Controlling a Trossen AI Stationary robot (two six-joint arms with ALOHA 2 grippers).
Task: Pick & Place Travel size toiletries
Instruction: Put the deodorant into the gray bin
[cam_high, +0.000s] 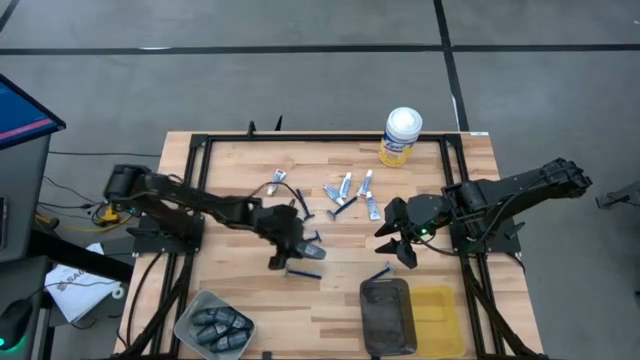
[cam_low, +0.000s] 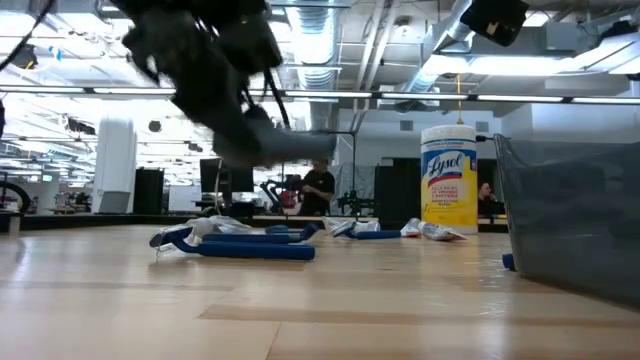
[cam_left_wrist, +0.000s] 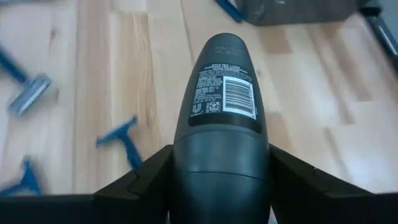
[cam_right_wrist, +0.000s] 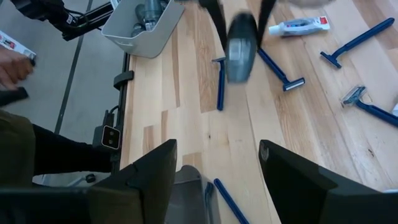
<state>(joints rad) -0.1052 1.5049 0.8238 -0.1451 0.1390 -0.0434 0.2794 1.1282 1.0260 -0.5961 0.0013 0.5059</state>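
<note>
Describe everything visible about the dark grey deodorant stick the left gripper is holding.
The deodorant stick is a smooth, dark grey oblong that looks like plastic, with a rounded end and a label bearing white print and a barcode. The left gripper is shut on its lower body, a finger on each side, holding it above the wooden table, clear of the blue razors.

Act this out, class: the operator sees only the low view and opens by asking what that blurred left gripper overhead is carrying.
Observer: The left gripper is shut on a dark grey deodorant stick with a barcode label.
Operator: Is there a bin for it?
Observer: Yes, a grey bin sits at the table edge on the left arm's side, with similar dark pieces inside.
Operator: And the right gripper?
Observer: The right gripper is open and empty above the table.
</note>
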